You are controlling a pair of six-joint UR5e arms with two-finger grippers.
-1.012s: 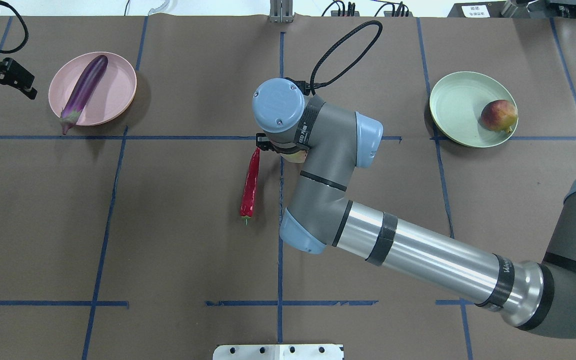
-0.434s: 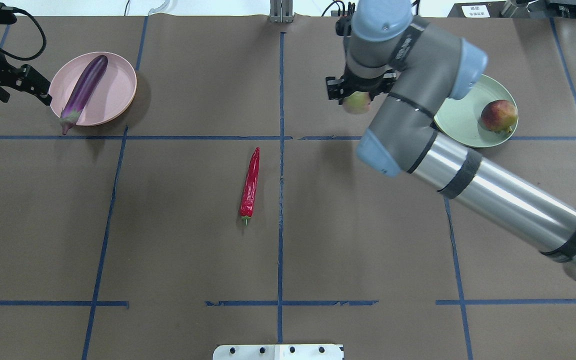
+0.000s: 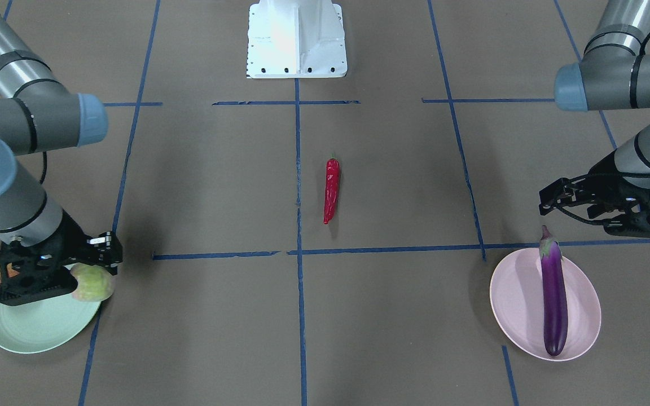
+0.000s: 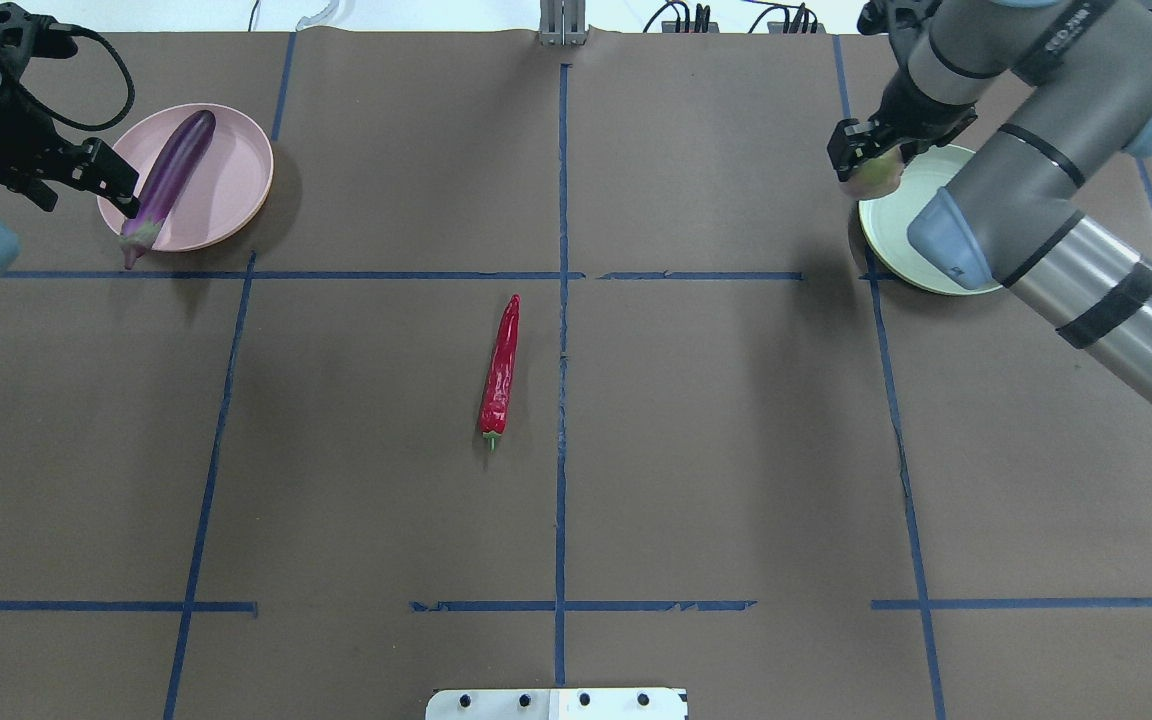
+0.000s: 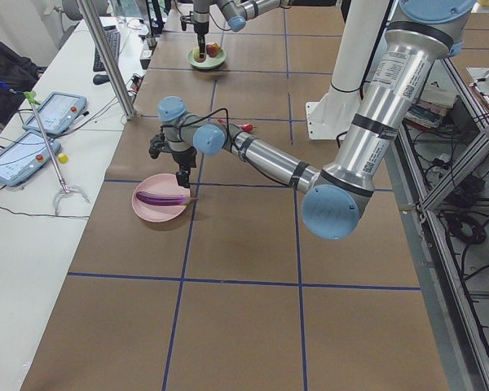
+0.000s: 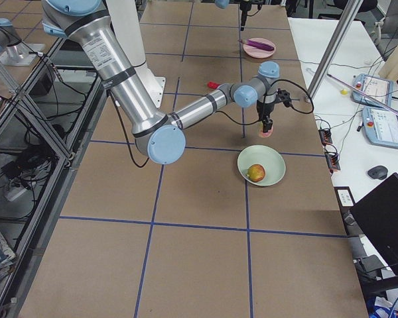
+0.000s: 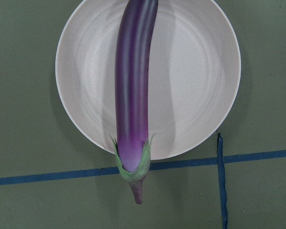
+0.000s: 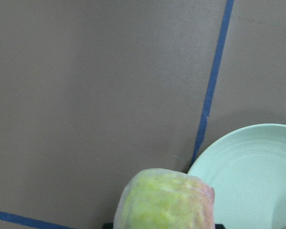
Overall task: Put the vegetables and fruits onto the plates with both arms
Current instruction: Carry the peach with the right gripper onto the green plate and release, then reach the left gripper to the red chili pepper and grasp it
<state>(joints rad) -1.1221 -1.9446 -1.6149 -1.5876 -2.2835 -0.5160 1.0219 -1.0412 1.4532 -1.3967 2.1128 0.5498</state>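
My right gripper (image 4: 868,165) is shut on the pale yellow-green fruit (image 3: 92,282) and holds it over the near-centre rim of the mint green plate (image 4: 898,240). The fruit fills the bottom of the right wrist view (image 8: 164,200). The dark red fruit (image 6: 256,173) lies on that plate; my arm hides it in the overhead view. The purple eggplant (image 4: 168,180) lies across the pink plate (image 4: 236,190), with its stem over the rim. My left gripper (image 4: 76,182) is open and empty beside that plate. The red chili (image 4: 500,368) lies on the table's middle.
The white base block (image 3: 295,36) stands at the robot's edge of the table. Blue tape lines cross the brown table cover. My right forearm (image 4: 1086,280) reaches over the green plate. Tablets and cables lie on a white table along the far side.
My right arm has swung from beside the chili to the green plate's edge, carrying the pale fruit. My left gripper has moved a little closer to the pink plate.
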